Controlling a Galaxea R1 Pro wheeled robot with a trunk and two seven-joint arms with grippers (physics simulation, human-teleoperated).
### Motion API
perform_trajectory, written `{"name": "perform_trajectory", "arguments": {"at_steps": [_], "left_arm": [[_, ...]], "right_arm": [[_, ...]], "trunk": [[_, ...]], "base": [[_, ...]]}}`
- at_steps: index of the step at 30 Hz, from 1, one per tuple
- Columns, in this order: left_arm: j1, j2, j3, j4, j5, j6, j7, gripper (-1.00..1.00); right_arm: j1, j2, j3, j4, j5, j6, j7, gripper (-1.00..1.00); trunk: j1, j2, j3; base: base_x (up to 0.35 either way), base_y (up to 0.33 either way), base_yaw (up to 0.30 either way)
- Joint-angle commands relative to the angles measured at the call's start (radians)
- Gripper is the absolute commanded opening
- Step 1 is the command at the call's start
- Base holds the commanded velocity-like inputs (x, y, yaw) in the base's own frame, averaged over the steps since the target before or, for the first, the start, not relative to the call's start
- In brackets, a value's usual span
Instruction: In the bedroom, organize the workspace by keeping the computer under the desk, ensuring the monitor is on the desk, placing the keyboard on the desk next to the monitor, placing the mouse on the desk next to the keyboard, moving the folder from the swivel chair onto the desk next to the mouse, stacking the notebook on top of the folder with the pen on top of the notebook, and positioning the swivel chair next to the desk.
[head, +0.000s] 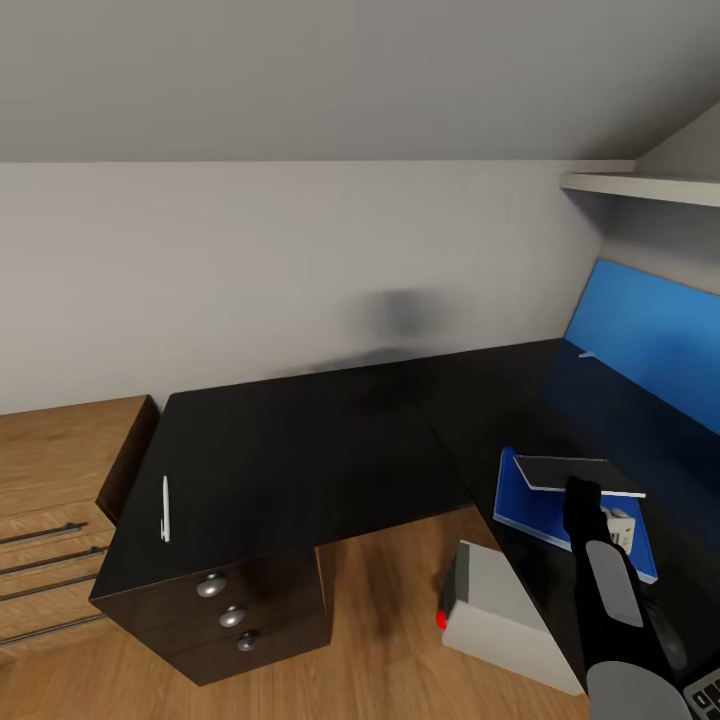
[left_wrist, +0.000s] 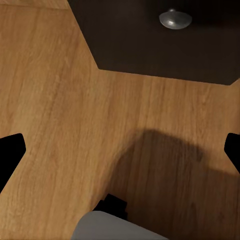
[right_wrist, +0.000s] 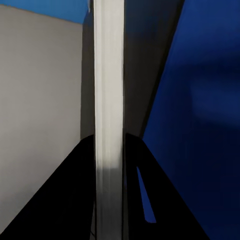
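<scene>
Head view: the pen (head: 166, 508) lies on the left end of the surface (head: 300, 450), and the computer (head: 500, 620) sits on the floor under it. On the right, my right gripper (head: 588, 497) is closed on the notebook (head: 575, 473), just over the blue folder (head: 530, 505). I think I am stacking it. Next I should lower it flat, let go, then fetch the pen. My left gripper (left_wrist: 120, 150) is wide open, holding nothing, over the floor.

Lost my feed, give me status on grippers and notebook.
Right gripper shut on small dark notebook, over flat blue folder. Left gripper open above floor. Slim white pen on black desk.
</scene>
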Motion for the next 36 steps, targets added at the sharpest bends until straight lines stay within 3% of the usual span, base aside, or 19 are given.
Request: {"name": "perform_trajectory", "arguments": {"at_steps": [1, 19, 36], "left_arm": [[-0.001, 0.001, -0.008, 0.000, 0.007, -0.005, 0.007, 1.00], [-0.001, 0.002, -0.008, 0.000, 0.007, -0.005, 0.006, 1.00], [-0.001, 0.004, -0.007, 0.000, 0.006, -0.005, 0.006, 1.00]], "right_arm": [[-0.001, 0.001, -0.001, -0.002, -0.011, -0.001, -0.003, 1.00], [-0.001, 0.000, -0.001, -0.002, -0.010, -0.001, -0.003, 1.00], [-0.001, 0.001, 0.000, -0.002, -0.010, -0.001, -0.003, 1.00]], "trunk": [[0.000, -0.001, -0.001], [0.000, -0.001, -0.001], [0.000, -0.001, -0.001]], "base": [[0.000, 0.000, 0.000], [-0.004, 0.000, 0.000], [-0.139, 0.000, 0.000]]}}
